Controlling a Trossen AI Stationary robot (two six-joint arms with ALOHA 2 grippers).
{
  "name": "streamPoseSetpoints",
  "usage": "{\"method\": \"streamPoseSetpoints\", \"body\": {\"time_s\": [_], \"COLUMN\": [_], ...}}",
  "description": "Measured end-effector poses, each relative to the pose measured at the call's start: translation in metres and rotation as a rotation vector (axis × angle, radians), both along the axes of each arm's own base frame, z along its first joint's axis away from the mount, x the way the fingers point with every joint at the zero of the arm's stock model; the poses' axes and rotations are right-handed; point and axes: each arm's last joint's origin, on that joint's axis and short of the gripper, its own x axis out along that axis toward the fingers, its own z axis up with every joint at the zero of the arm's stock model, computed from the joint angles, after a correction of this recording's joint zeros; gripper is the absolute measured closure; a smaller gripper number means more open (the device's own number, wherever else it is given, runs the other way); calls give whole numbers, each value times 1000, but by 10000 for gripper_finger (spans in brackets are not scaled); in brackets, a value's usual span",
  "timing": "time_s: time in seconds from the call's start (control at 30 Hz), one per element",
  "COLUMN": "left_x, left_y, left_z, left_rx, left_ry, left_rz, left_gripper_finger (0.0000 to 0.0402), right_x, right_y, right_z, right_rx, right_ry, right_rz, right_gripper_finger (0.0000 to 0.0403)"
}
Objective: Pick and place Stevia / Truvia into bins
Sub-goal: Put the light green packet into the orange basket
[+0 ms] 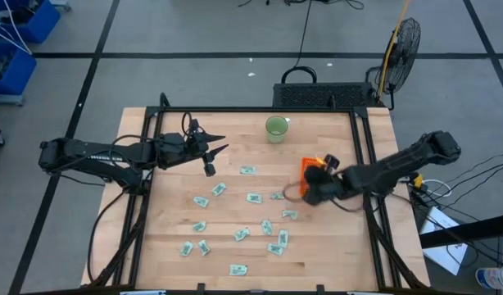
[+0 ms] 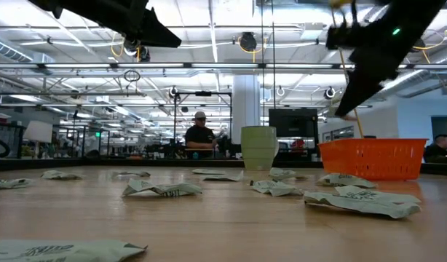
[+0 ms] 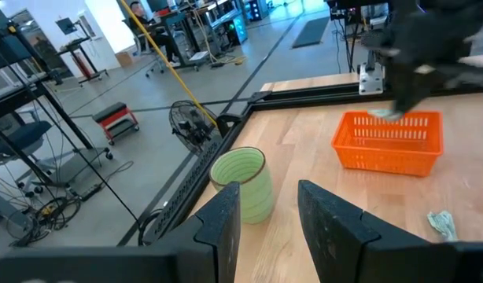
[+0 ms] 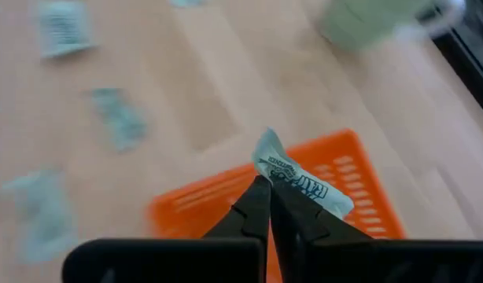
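Several pale green sachets lie flat and scattered over the wooden table (image 1: pixel 251 246), among them one (image 1: pixel 254 197) near the middle. The orange bin (image 3: pixel 389 141) stands on the table's right part, mostly hidden in the high view by my right arm. My right gripper (image 4: pixel 267 192) hovers over the bin (image 4: pixel 304 204), shut on one sachet (image 4: pixel 296 179). My left gripper (image 3: pixel 267 206) is open, raised above the table's far left part, with the green cup (image 3: pixel 243 182) ahead of it. My right gripper pinches the sachet between its two fingertips (image 4: pixel 257 200) at one end (image 4: pixel 271 171). The fingers slant down from above. The sachet is lifted clear and sticks out past the fingertips, above the orange bin.
A round green cup (image 1: pixel 277 128) stands near the far edge. A black frame (image 1: pixel 362 131) borders the table's sides and far edge. A fan (image 1: pixel 399 41) and a black case stand beyond the far edge. A person (image 2: pixel 200 138) sits in the room behind.
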Motion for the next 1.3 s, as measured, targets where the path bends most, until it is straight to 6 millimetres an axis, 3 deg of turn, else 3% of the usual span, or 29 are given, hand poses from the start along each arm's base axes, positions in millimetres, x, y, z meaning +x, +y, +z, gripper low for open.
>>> {"method": "streamPoseSetpoints", "body": {"time_s": [0.2, 0.43, 0.97, 1.3], "left_x": [0, 0, -1, -6], "left_y": [0, 0, 0, -1], "left_z": [0, 0, -6, -19], "left_rx": [-3, -7, -21, -109], "left_ry": [-1, -1, 54, 166], "left_rz": [1, 1, 3, 30], "left_gripper_finger": [266, 266, 266, 266], "right_x": [6, 3, 6, 20], "right_y": [-40, -65, -72, -72], "right_z": [-17, -37, -41, -16], "right_rx": [226, 293, 284, 263], "right_ry": [94, 170, 158, 28], "right_rz": [-161, -243, -235, -89], "right_gripper_finger": [402, 399, 311, 311]}}
